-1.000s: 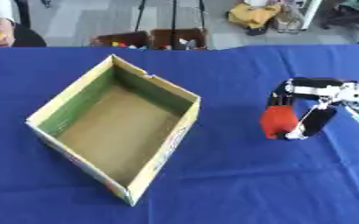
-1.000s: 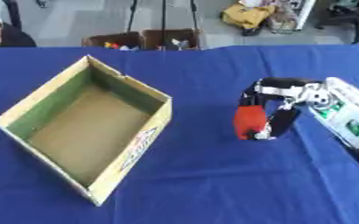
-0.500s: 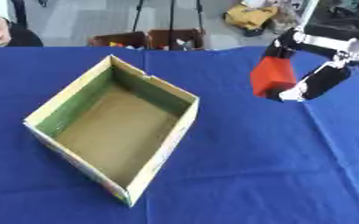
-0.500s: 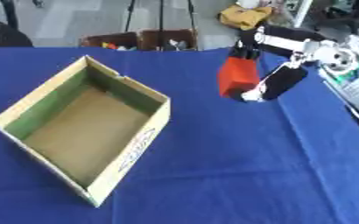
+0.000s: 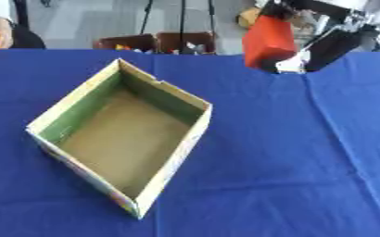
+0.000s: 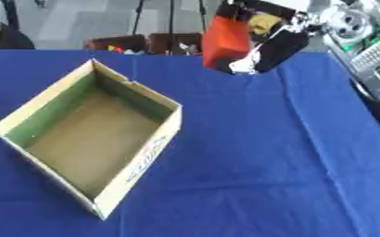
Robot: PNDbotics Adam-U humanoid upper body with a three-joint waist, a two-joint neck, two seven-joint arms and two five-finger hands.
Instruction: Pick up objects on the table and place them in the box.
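Surface: blue cloth-covered table (image 5: 290, 176), wide and creased, filling most of both views.
Background: grey floor beyond the far table edge, brown open crates (image 5: 157, 42) just behind it, tripod legs higher up.
Container: open rectangular cardboard box (image 5: 195, 134) with pale yellowish rims, green inner walls and a brown floor, set askew on the left half of the cloth, one corner toward the near edge, nothing inside.
Arm: black and silver right arm entering from the upper right corner, green and white panel showing on it in the right eye view.
Right hand: black right hand (image 6: 278, 46) raised above the far part of the table, right of the box and well clear of it, fingers curled round the red block.
Object: red rectangular block (image 5: 266, 40), held in the air in the right hand, roughly upright and slightly tilted, not touching the cloth, beyond and right of the box's far corner.
Left hand: not visible in either view.
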